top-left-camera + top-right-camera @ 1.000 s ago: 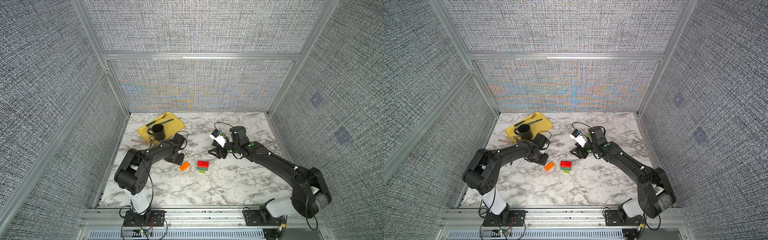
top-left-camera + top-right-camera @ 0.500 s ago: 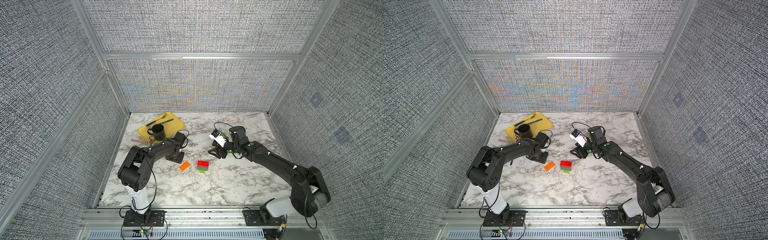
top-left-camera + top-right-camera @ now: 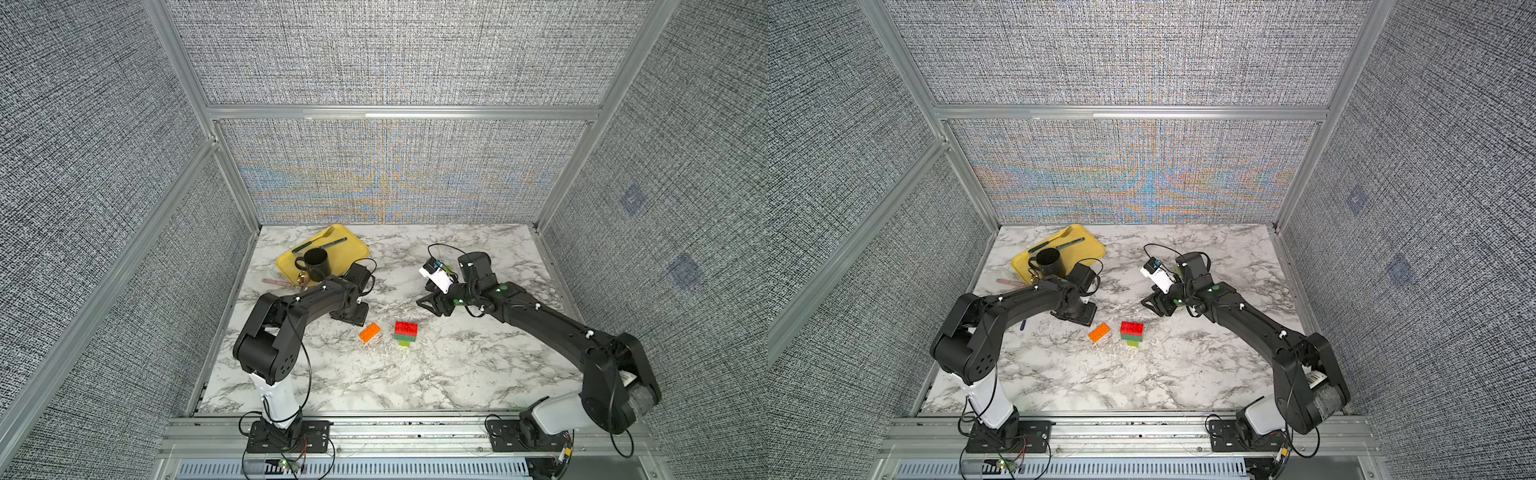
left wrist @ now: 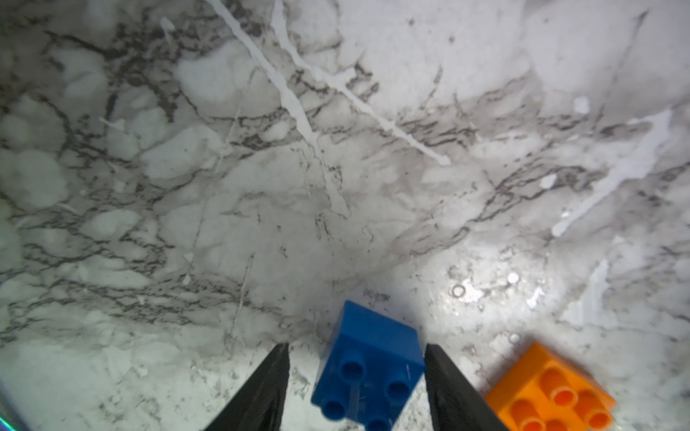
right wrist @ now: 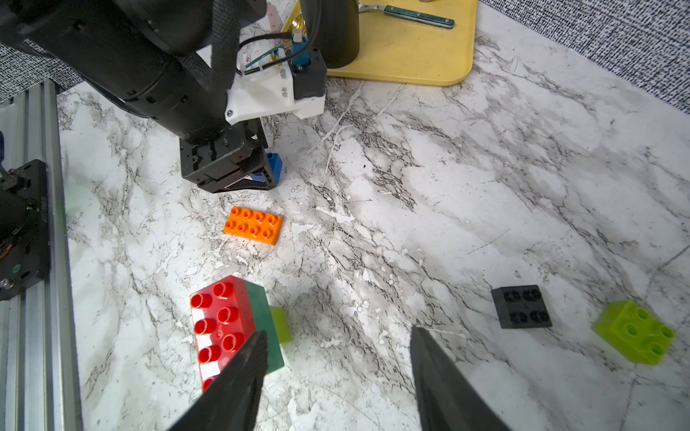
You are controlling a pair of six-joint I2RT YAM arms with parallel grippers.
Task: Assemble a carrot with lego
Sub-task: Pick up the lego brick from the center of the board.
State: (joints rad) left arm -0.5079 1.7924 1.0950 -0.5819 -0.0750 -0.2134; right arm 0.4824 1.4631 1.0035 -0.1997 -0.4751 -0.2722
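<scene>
Your left pincer [image 4: 356,345] straddles the blue brick [image 4: 367,367] at the bottom of the wrist frame. Its jaws are loose with a gap on one side, and the brick rests ungripped on the surface [image 4: 336,149]. Against the earlier top views, only the left arm [image 3: 299,307] has shifted slightly. The orange brick [image 3: 370,332] and the part-built carrot [image 3: 406,332], centre frame, lie unmoved. The right pincer [image 5: 338,330] stands wide and empty. The blue layer is pending.

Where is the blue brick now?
In the left wrist view, the blue brick sits on the table between the jaws of the left tool, beside the orange brick.
</scene>
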